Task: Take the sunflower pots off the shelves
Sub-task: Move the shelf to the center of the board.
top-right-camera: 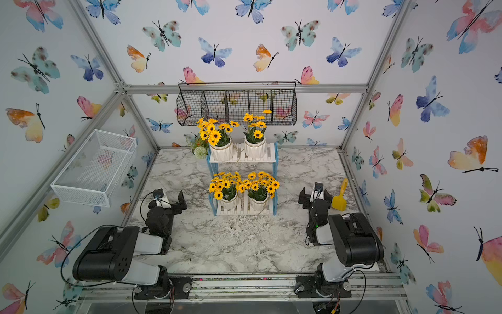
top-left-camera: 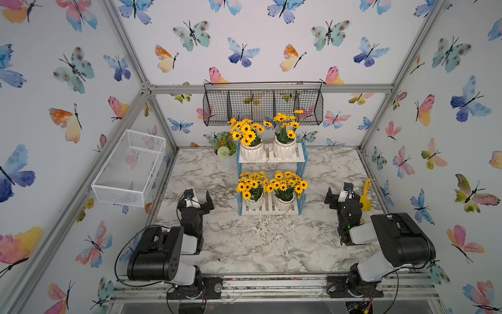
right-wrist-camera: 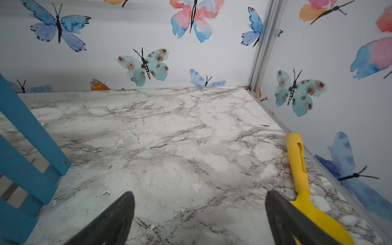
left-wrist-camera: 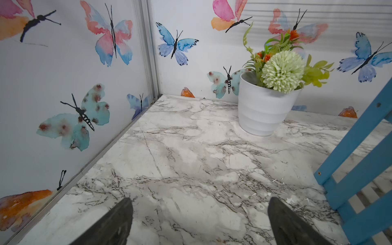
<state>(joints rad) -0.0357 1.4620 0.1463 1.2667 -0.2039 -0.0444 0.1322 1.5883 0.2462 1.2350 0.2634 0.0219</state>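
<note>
- The left hand [top-left-camera: 198, 199] and the right hand [top-left-camera: 340, 196] both sit low over the desk [top-left-camera: 258, 244], jaws spread wide and holding nothing.
- All four sunflower pots [top-left-camera: 251, 152] are on the shelves [top-left-camera: 270, 157], which stand between the two hands and slightly ahead of them. Two pots are on the lower tier, near hand level. Two are on the upper tier, higher and farther off.
- The pots are white, ribbed and tapered, with twine at the rim. A pinch on the slanted ribs could slip, so a grip just under the twine looks safer.
- The yellow blooms spread wider than the pots, and the lower two bunches press together. Lifting one pot may drag its neighbour.
- The rack looks light, with thin white slats and blue painted side frames. A sideways nudge from a finger could shift or tip it, pots and all.
- A smooth white pot with a green ball bloom [left-wrist-camera: 263, 110] stands ahead of the left hand, just beside the shelves. A reach for the upper tier could knock it.
- A yellow plastic scoop [right-wrist-camera: 297, 165] lies just beside the right hand's outer finger, where a swing might sweep it away.
- A black wire basket [top-left-camera: 262, 104] hangs above the upper blooms, so a high lift may snag petals.
</note>
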